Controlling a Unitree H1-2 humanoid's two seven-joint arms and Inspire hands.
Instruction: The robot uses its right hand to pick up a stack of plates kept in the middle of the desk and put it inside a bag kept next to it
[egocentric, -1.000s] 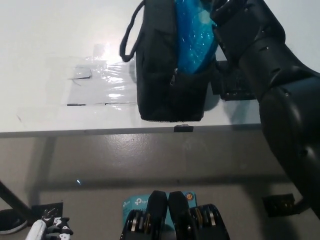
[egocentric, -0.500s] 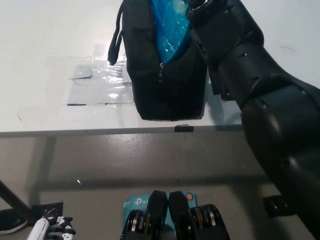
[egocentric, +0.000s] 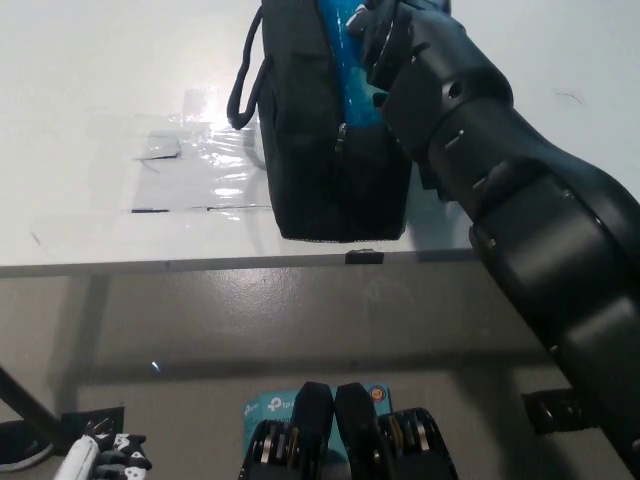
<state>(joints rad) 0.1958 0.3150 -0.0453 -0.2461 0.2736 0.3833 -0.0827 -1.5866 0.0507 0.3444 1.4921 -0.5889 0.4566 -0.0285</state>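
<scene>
Black bag (egocentric: 320, 150) upright on white worktop (egocentric: 90, 90), near its front edge. Blue plate stack (egocentric: 343, 50) sits in the bag's open top. Black right arm reaches into that opening; right robot hand (egocentric: 372, 28) mostly hidden, grasp cannot tell. White left robot hand (egocentric: 100, 455) low at bottom left, grasp unclear

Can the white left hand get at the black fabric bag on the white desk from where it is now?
Probably not. The white left hand rests low, below the desk edge, with the white desk top between it and the black fabric bag; the black right arm already crowds the bag.
</scene>
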